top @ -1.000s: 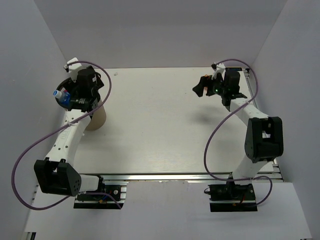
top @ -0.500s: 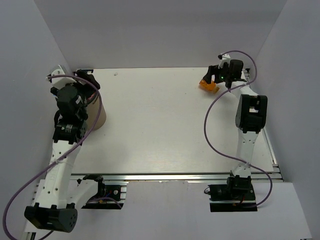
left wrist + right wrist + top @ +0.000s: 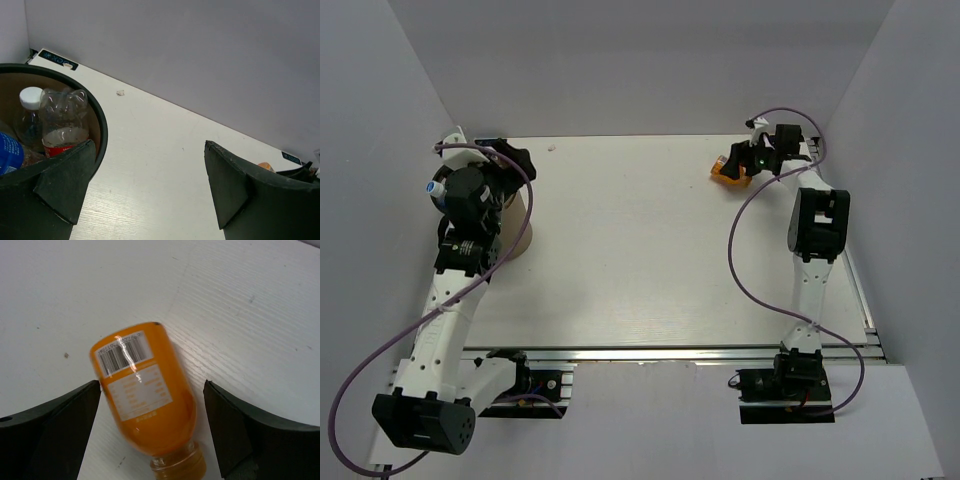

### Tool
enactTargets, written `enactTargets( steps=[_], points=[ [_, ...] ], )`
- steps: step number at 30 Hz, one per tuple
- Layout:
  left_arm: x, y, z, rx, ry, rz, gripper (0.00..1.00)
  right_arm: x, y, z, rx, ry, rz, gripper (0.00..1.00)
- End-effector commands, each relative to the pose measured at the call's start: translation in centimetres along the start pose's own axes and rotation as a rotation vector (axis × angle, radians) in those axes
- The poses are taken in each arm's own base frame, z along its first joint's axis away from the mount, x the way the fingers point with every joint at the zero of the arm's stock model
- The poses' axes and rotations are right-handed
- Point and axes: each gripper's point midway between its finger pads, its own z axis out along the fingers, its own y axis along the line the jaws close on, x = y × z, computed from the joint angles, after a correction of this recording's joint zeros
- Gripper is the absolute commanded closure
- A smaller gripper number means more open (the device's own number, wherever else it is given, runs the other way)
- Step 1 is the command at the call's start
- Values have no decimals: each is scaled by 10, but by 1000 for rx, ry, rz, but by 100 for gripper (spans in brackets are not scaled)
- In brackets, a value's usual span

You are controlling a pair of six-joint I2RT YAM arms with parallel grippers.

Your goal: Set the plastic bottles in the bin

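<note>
Above the grey-walled white table (image 3: 640,260), left fingers (image 3: 65,185) gape empty; right fingers (image 3: 55,425) gape astride an orange bottle (image 3: 145,395).

Bright, even, diffuse light from above; only faint soft shadows fall on the white table (image 3: 640,260). A glare streak crosses the barcode label (image 3: 123,354) of the sharply focused orange bottle (image 3: 145,400)

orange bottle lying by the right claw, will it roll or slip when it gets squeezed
Lying on its side with a round body, the orange bottle probably rolls if nudged sideways. Glare on its glossy skin suggests it may slip in the open right claw. It looks evenly orange, possibly full, so maybe heavy for its size.
</note>
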Motion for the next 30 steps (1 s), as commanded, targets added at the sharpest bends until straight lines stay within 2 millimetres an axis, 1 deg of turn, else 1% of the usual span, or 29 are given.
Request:
enactTargets(
  steps=[1,2,3,5,6,7,8,9,10,11,12,13,14,15,16,17,18,19,20,21,22,24,25,26,27,28,29,30],
  points=[
    [-1,-6,-2,35,0,-18,2,-4,6,6,-56,15,5,12],
    [1,-7,-1,42,-1,-20,2,-2,2,7,-34,18,18,12],
    [5,-10,0,60,11,-21,2,8,2,10,-24,33,35,12],
    [9,-14,2,79,30,-28,2,17,-1,14,7,56,46,17],
    [16,-16,6,87,52,-26,2,23,3,16,-1,73,54,21],
    [20,-23,7,122,77,-25,2,25,7,17,-12,77,54,24],
    [27,-24,8,133,109,-21,2,22,9,15,-12,78,46,24],
    [36,-25,13,137,141,-18,2,28,14,17,-19,92,36,23],
    [38,-27,13,145,155,-18,2,28,14,17,-8,94,29,21],
    [41,-26,14,143,163,-23,2,25,14,15,2,92,25,22],
    [43,-26,14,143,166,-32,2,26,14,14,8,92,30,24],
    [47,-27,14,157,168,-40,2,24,16,12,8,88,30,32],
    [48,-30,13,171,169,-58,2,22,17,10,13,84,36,37],
    [52,-39,12,229,176,-71,2,26,23,9,-13,82,43,47],
    [56,-46,11,268,188,-80,2,14,31,2,-33,54,30,51],
    [60,-53,10,305,207,-104,2,7,38,-2,-56,34,25,57],
    [71,-59,13,339,241,-117,2,-6,51,-6,-111,-16,7,65],
    [75,-76,9,431,262,-129,2,-14,66,-18,-149,-43,-5,68],
    [80,-86,8,473,282,-137,2,-21,94,-17,-218,-61,-32,70],
    [93,-103,8,523,315,-136,2,-34,117,-24,-315,-114,-80,71],
    [100,-114,6,548,327,-130,2,-39,145,-32,-375,-128,-107,72],
    [113,-134,4,587,349,-97,2,-47,181,-41,-467,-145,-150,74],
    [132,-152,-1,624,391,-84,2,-56,210,-45,-509,-151,-206,74],
    [132,-162,-3,649,393,-85,2,-53,226,-46,-530,-144,-223,75],
    [140,-172,-7,676,414,-91,2,-54,241,-47,-552,-146,-243,74],
    [147,-178,-4,691,428,-104,2,-62,271,-52,-597,-164,-294,75],
    [150,-185,-8,724,452,-132,2,-56,286,-55,-628,-161,-302,75],
    [151,-191,-8,747,450,-148,2,-57,297,-57,-643,-168,-314,75]
  ],
)
